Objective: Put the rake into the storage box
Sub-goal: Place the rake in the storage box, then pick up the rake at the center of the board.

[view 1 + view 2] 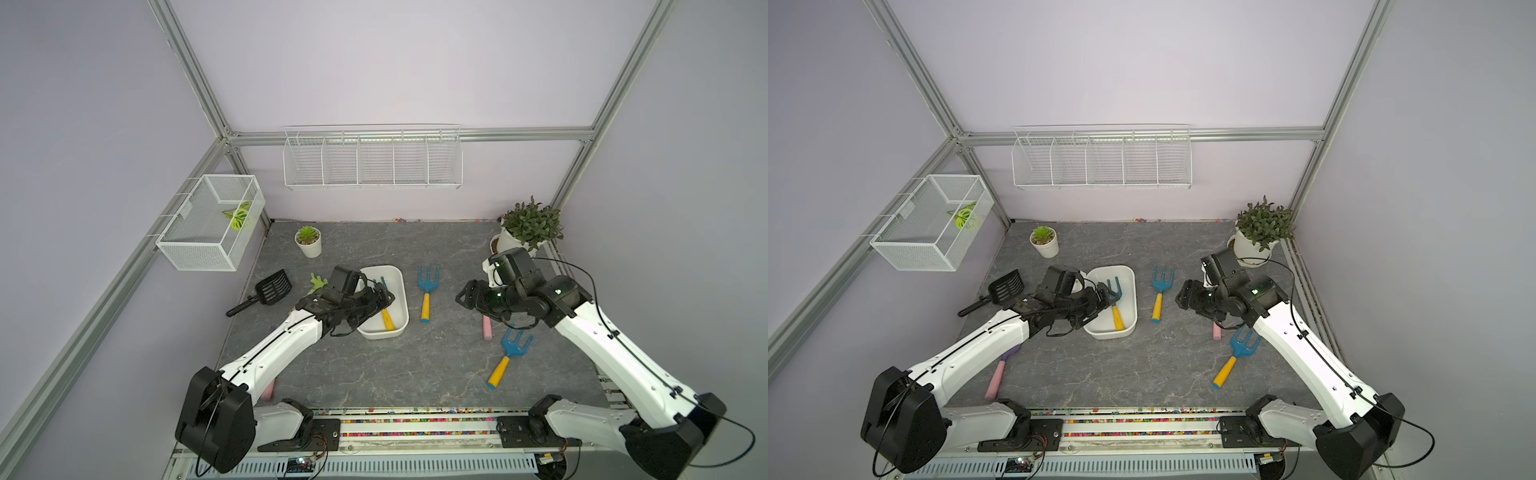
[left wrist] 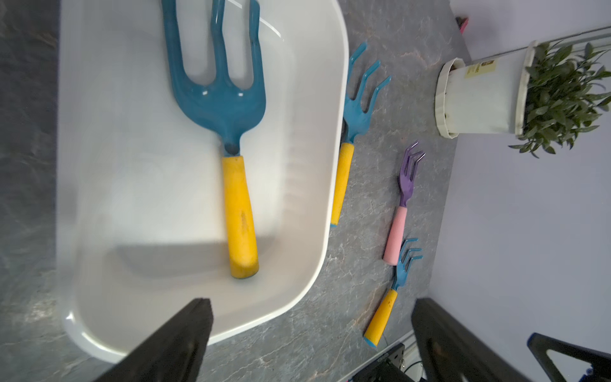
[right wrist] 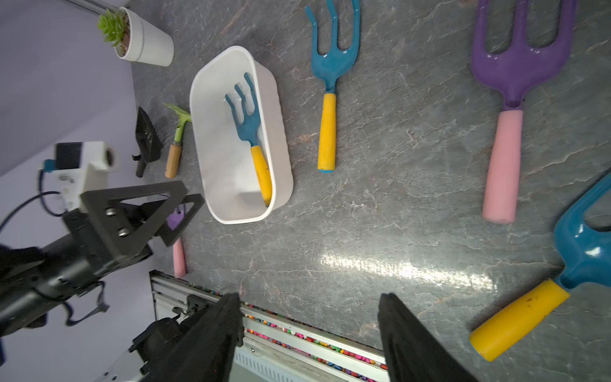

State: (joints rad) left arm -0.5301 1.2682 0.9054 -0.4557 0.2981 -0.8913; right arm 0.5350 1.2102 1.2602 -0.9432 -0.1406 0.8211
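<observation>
Left gripper (image 2: 309, 302) hangs spread over the storage box (image 2: 148, 165) with the rake (image 2: 238, 198) lying flat inside, so the drop looks done, while the right gripper (image 3: 307, 297), spread and empty, hovers above spare rakes (image 3: 327, 132) on the bench (image 3: 396, 198).

Inside storage box (image 1: 404, 305): rake (image 2: 238, 198) lies lengthwise toward right side, left part of floor bare. Left gripper (image 1: 382, 297), jaws spread wide, hangs over box and blocks entry from left. Narrow lane between box and blue rake (image 1: 427, 297) just beside it. Right gripper (image 1: 463, 297), jaws apart, hovers right of that lane; pink-handled rake (image 1: 487, 329) and second blue rake (image 1: 509, 357) clutter front right. Black scoop (image 1: 268, 291) and green tool (image 1: 318, 282) crowd box's left. Front centre of table (image 1: 374, 374) bare; back strip between small pot (image 1: 309, 243) and big plant (image 1: 530, 226) bare
</observation>
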